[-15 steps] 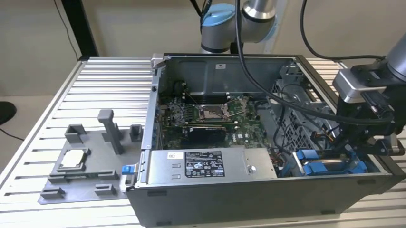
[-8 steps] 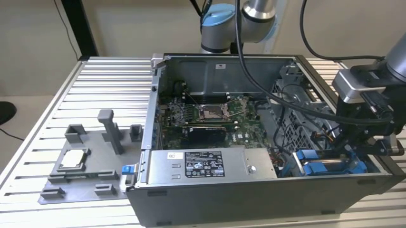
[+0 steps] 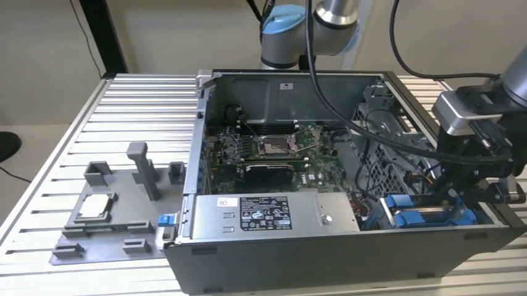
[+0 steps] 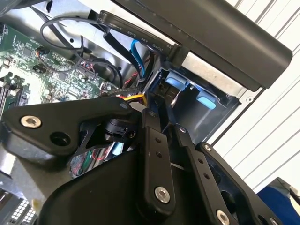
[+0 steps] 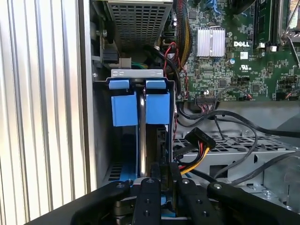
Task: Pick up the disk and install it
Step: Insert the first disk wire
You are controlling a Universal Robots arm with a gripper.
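The disk stands on edge in the drive bay at the near right corner of the open computer case, a thin grey slab between glossy blue plastic carrier tabs. The gripper, matte black with bolted linkages, has its fingers pressed onto the disk's edge. A ribbed aluminium table lies beneath.

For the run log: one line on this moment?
gripper: at drive bay, fingers close together | disk: edge-on in bay between blue tabs | case: open
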